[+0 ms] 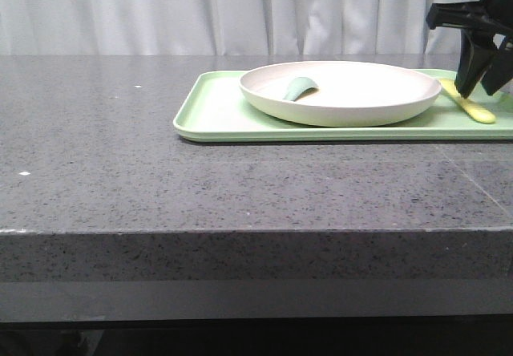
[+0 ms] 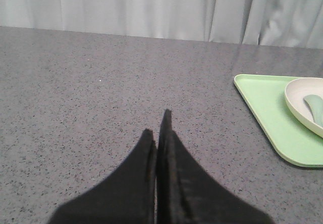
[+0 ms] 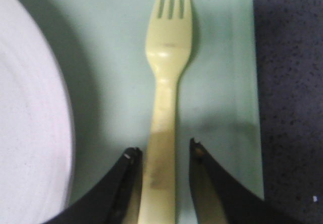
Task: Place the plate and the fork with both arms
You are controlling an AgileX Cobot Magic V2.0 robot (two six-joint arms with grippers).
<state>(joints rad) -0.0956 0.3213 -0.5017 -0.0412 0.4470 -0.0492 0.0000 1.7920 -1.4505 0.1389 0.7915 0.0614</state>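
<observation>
Pale-yellow, the fork [image 3: 164, 108] lies flat on the green tray [image 1: 216, 115], just beside the plate [image 1: 353, 99], its handle between the spread, unclenched jaws of the right gripper [image 3: 164, 151]. The plate sits on the tray with a grey-green spoon [image 1: 298, 89] in it. Away from the tray, the left gripper [image 2: 156, 125] hangs over the stone table [image 2: 101, 93], jaws pressed together on nothing.

two black tapered fingers of the left gripper [image 2: 160, 125] pressed together, tips over bare speckled dark-grey stone table [image 2: 101, 98]. well apart, a flat rectangular light-green tray [image 2: 267, 113] on that table, carrying a round off-white plate [image 2: 298, 103] cut off by the frame edge. inside the plate, a dull grey-green spoon-like utensil [image 2: 315, 108]. pale pleated curtain [image 2: 151, 7] behind.
</observation>
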